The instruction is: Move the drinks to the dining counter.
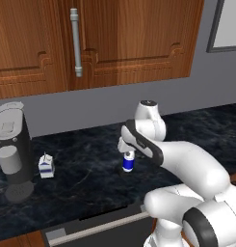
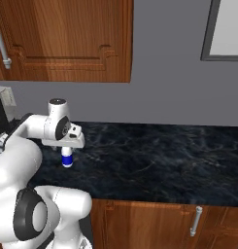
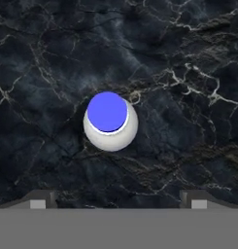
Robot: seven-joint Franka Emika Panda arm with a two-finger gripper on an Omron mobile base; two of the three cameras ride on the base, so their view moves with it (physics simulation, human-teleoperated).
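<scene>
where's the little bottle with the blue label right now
The small bottle stands upright on the black marble counter under the wooden wall cupboards, directly below the open gripper. In the left base view, the carton sits well to its left.

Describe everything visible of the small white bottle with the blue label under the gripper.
The small white bottle with blue label stands upright on the black marble-patterned counter. Seen from above, it has a round blue cap on a rounded white body. It looks like smooth plastic. The open two-finger gripper hangs directly over it, with nothing touching it but the counter.
</scene>
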